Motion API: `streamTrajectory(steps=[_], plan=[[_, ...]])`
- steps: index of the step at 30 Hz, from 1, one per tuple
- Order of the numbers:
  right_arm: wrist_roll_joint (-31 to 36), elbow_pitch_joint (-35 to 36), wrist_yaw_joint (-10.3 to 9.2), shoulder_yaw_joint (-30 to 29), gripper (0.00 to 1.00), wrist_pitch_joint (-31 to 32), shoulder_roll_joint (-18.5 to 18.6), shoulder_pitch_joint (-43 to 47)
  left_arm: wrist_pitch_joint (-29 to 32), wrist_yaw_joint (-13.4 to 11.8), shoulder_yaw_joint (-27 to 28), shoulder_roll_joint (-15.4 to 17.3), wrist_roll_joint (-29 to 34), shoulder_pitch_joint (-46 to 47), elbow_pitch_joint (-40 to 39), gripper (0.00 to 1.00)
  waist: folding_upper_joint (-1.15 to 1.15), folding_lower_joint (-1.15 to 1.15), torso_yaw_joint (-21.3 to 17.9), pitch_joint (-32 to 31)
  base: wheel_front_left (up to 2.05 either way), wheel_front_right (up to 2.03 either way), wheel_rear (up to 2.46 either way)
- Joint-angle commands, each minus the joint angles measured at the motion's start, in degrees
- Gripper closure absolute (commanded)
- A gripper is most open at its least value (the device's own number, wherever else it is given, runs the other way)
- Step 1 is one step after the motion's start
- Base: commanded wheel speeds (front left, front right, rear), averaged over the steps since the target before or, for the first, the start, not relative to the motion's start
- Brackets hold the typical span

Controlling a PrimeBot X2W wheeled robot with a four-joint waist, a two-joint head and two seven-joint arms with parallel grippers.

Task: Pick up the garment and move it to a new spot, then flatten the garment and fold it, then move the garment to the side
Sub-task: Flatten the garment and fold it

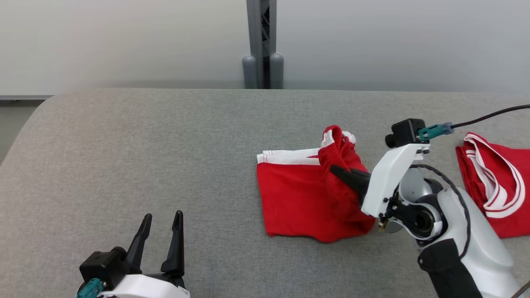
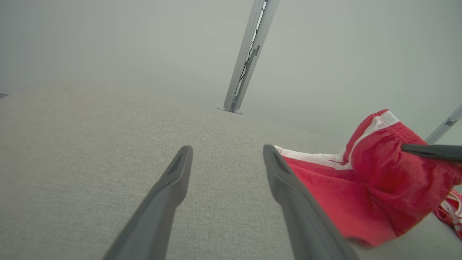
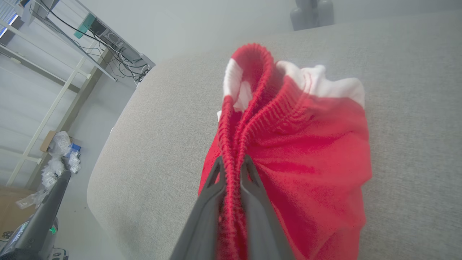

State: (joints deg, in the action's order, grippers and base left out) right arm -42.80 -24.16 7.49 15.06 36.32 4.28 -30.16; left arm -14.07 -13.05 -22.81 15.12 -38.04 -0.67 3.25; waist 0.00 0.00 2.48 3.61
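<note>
Two red garments lie on the grey padded surface (image 1: 124,165); we enter them, with both claws, as follows.

Item, garment (image 1: 298,194): red shorts with white trim, centre-right of the head view. We note its left part lying flat on the surface, with a white-edged hem along its upper edge. Its right part is gathered and raised into a peak, ribbed waistband uppermost.

Item, second garment (image 1: 492,186): red with white stripes, at the right edge of the head view, apart from the first. We cannot tell how neatly it is folded; no claw touches it.

Item, progress: we judge the work to be about midway. The garment sits well onto the surface and is partly spread, so the placing looks done. The flattening or the fold seems in hand, with one side lifted. Finishing the fold and shifting the piece aside remain.

Item, right claw (image 3: 234,160): fingers nearly together, clamped on the doubled ribbed waistband, which runs between them in the right wrist view. It touches nothing else that we can see.

Item, left claw (image 1: 163,215): lower left of the head view, fingers spread wide, holding nothing, over bare surface and apart from the garment.
</note>
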Motion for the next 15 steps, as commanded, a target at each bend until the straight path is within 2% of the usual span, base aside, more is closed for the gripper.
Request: streamTrajectory(steps=[1,7,15], plan=[[0.39,-0.92,0.00,0.15,1.00,-0.72,-0.37,-0.38,0.00,0.46,-0.02,-0.02,0.16,0.81,0.25,0.00,0.00,0.00,1.22,-0.09,0.00,0.00,0.00],[0.92,-6.28,0.00,1.09,1.00,-2.89,-1.24,-2.04,-0.02,1.00,-0.76,-0.47,0.26,1.52,0.92,0.00,0.00,0.00,4.00,-0.03,0.00,0.00,0.00],[-2.44,-17.06,0.00,8.15,1.00,-8.68,-1.15,-6.51,0.14,1.90,-2.42,-1.63,0.74,2.90,2.14,0.00,0.00,0.00,8.22,0.28,0.00,0.00,0.00]])
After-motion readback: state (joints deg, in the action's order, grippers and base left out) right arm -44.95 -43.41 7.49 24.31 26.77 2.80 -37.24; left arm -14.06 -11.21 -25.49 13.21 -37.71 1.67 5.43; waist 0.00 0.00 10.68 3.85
